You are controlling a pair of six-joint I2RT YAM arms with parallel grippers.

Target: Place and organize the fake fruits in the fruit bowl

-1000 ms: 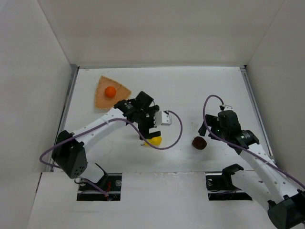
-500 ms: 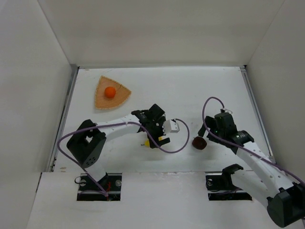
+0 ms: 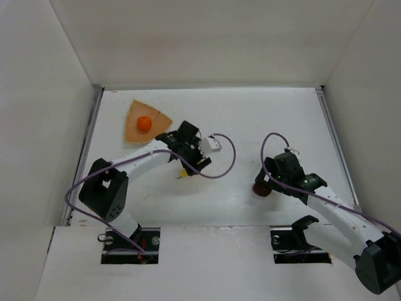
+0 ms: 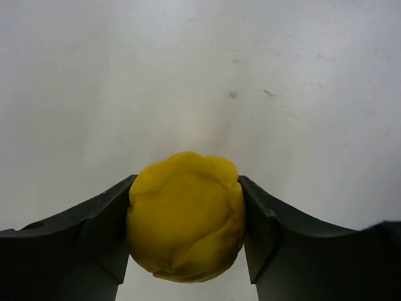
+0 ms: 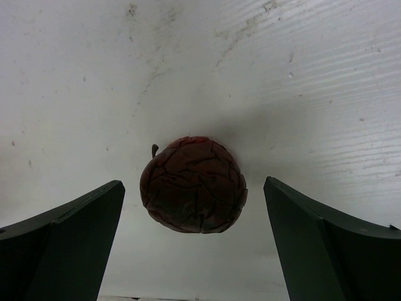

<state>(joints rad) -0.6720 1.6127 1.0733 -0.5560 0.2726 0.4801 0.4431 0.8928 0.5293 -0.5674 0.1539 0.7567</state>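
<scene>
**Both arms at the fruits; the orange [image 3: 144, 122] already lies in the fruit bowl [image 3: 134, 133].**
Your left fingers [image 4: 94, 238] pinch the yellow pear [image 4: 185, 216] from both sides, near the bowl. Your right fingers [image 5: 69, 241] stand spread on either side of the dark red apple [image 5: 193, 187] without touching it. The apple rests on the white surface [image 3: 250, 119], well apart from the bowl.

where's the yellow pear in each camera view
top external: the yellow pear is left of centre, mostly hidden under the left gripper; only a yellow sliver shows.
left wrist: the pear sits bottom centre, clamped between the two dark fingers.
right wrist: not in it; only the dark red apple shows.
shared landmark: the left gripper closed on the pear, seen in the top and left wrist views.
</scene>
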